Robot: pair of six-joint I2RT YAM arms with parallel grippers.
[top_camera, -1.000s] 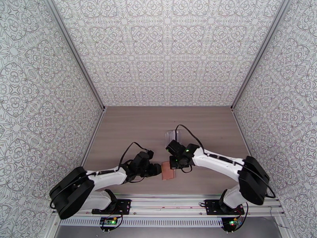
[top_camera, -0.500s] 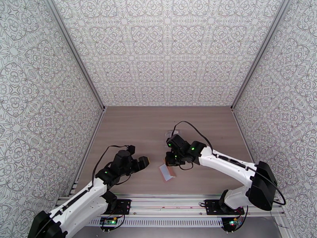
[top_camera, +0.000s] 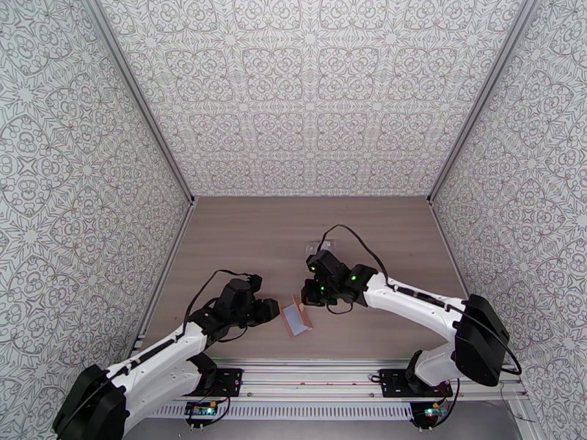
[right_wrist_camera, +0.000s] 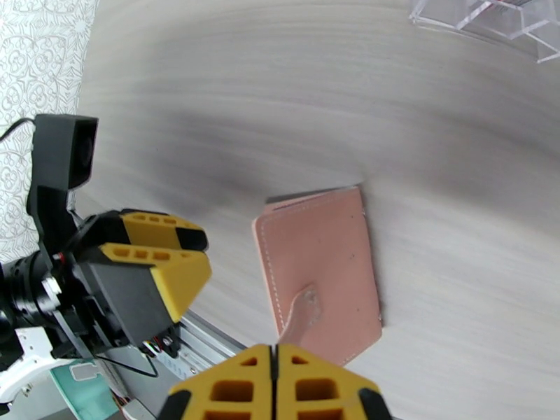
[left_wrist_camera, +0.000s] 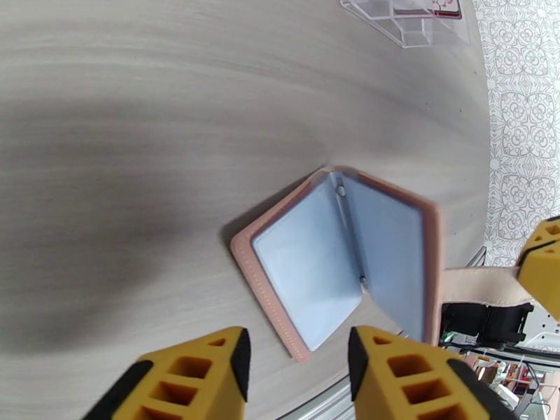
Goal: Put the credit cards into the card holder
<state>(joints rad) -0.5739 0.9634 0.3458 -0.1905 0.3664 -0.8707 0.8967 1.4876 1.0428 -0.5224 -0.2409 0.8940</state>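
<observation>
Wood-grain worktop (left_wrist_camera: 140, 99): card holder (top_camera: 297, 318) now pulled open, right fingers (right_wrist_camera: 275, 353) clamped on tab (right_wrist_camera: 301, 313); left fingers (top_camera: 270, 310) back, spread, empty; pockets (left_wrist_camera: 308, 274) exposed for cards.

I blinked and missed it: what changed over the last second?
The left gripper backed off the card holder, then edged back, jaws open. The right gripper, shut on its snap tab, pulled it open and slightly left. The clear tray stayed put.

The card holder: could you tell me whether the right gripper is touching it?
Touching: in the right wrist view the right gripper is shut on the card holder by its snap tab.
</observation>
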